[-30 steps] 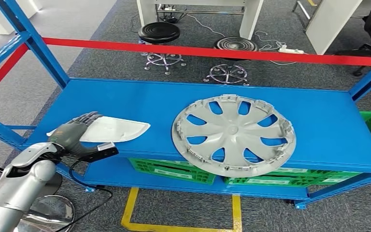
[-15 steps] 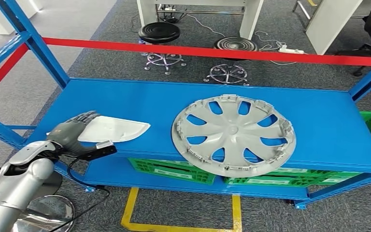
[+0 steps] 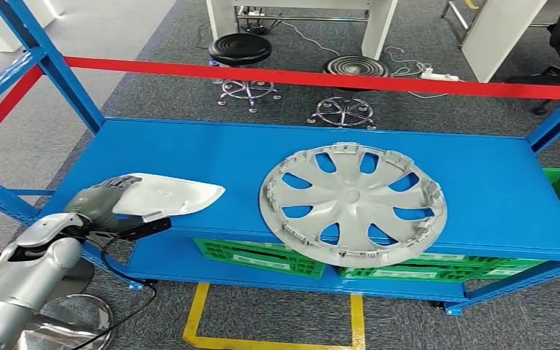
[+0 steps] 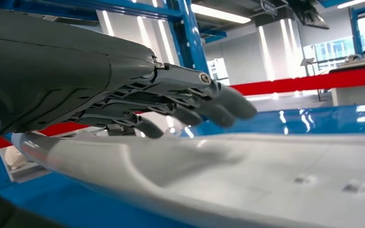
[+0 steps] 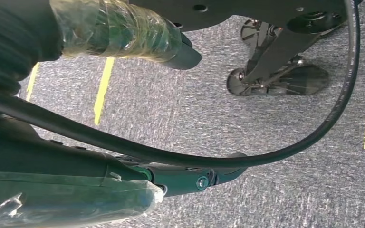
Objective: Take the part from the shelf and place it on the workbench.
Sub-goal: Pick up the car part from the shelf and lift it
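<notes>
While the part [image 3: 169,195] lay on the shelf [image 3: 211,149], long axis running rightward from the left hand [image 3: 102,198], those fingers [image 4: 204,102] lay over its near end; whether they gripped it, I could not tell.

My left arm [image 3: 22,281] is showing as a smooth silver shell, with a black cable [image 3: 120,273] looping below it. My left hand [image 3: 106,198] is looking dark grey, its fingers [image 4: 190,102] jointed with small round screws. My right hand [image 5: 123,35] is wearing what may be clear plastic wrap, greenish underneath.
</notes>
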